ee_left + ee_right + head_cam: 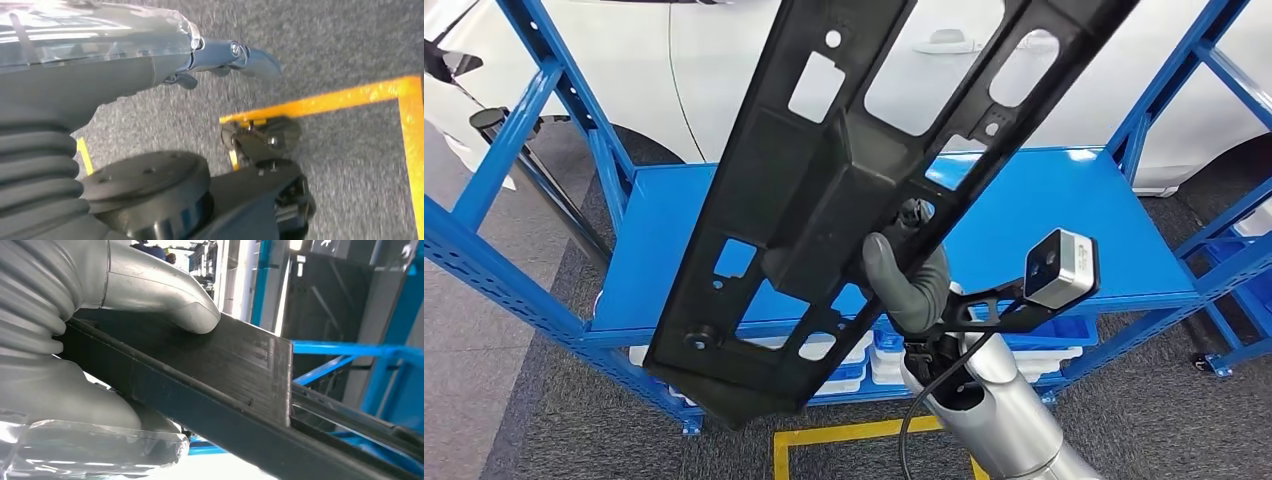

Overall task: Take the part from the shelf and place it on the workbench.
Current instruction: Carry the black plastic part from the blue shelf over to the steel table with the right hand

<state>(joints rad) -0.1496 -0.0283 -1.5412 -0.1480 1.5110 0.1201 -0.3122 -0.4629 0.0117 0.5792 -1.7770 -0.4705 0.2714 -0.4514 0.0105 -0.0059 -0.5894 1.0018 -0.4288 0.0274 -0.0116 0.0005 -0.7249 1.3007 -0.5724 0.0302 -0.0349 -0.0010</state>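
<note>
The part (844, 170) is a long black plastic panel with several cut-outs. It hangs slanted in the air in front of the blue shelf (1064, 210), its lower end at the near left. My right hand (911, 280) grips its edge from below, near the middle. In the right wrist view the grey thumb (170, 300) presses on the part's flat black rim (230, 380). My left hand (125, 65) hangs over the grey floor, its fingers (250, 55) stretched out with nothing in them.
A white car (684, 70) stands behind the shelf. White and blue bins (1034, 345) sit on the shelf's lower level. Blue uprights (514, 150) frame the left and right sides. Yellow tape (844, 433) marks the carpet in front of me.
</note>
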